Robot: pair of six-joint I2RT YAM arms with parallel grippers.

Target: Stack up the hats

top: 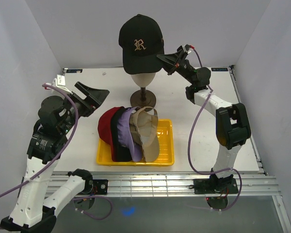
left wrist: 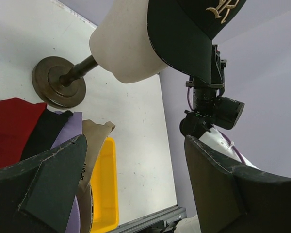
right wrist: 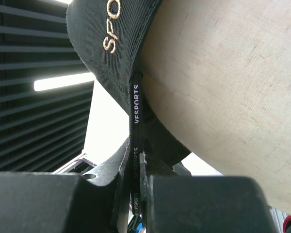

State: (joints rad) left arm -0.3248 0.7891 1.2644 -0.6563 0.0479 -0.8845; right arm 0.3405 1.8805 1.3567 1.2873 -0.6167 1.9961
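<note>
Pinching the thin strap [right wrist: 136, 121] of the black cap [top: 139, 41], my right claw [top: 163, 58] is closed flat on it, with only the strap between the fingers. This cap sits high on the mannequin head [top: 141, 77], its "R" front turned to the near edge, and my claw meets it at the lower rim on its right side. I judge the cap must come off upward, away from the head, and then go down toward me, because the other caps, red [top: 106, 126], black, lavender [top: 127, 133] and tan [top: 148, 133], lie nested on their sides in the yellow tray [top: 167, 145] just in front of the stand. My left claw [top: 98, 98] is spread wide, holds nothing, and hangs nearer to that pile. The white table [top: 97, 77] has bare room around the tray.
</note>
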